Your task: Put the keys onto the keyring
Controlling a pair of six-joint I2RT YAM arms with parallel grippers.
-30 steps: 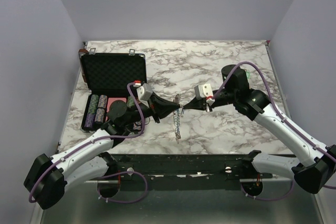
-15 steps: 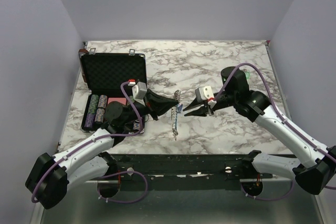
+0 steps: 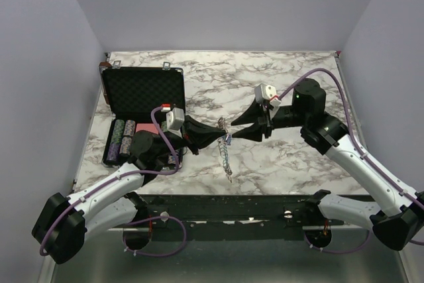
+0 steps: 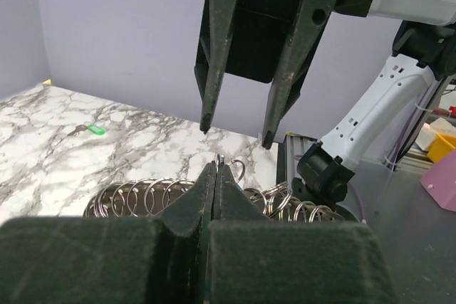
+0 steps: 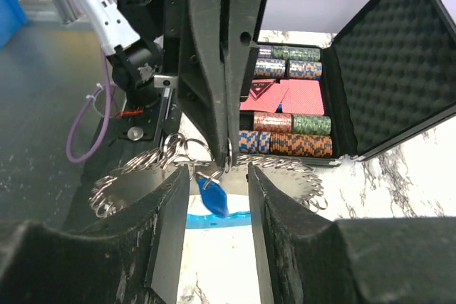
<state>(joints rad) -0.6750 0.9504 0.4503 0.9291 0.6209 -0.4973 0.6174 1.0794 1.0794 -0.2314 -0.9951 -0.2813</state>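
Note:
The keyring (image 3: 226, 158) is a long chain of silver rings hanging well above the marble table. My left gripper (image 3: 223, 138) is shut on one small ring (image 4: 220, 159) at its top. A blue key (image 5: 213, 196) dangles from that ring, just below the left gripper (image 5: 226, 153). My right gripper (image 5: 217, 176) is open, its fingers (image 5: 168, 233) standing either side of the blue key without touching it. In the left wrist view the right gripper (image 4: 235, 135) hangs open just above the held ring. A green key (image 4: 95, 130) lies on the table, far from both grippers.
An open black foam-lined case (image 3: 142, 92) stands at the left, holding stacked poker chips (image 5: 299, 122) and red cards. A light-blue strip (image 5: 203, 220) is on the held keyring. The table's near edge and the arm bases are in front of the chain.
My right gripper was shut at the ring a second ago. It has opened and drawn back up, and the blue key now hangs from the ring. The left gripper stays shut.

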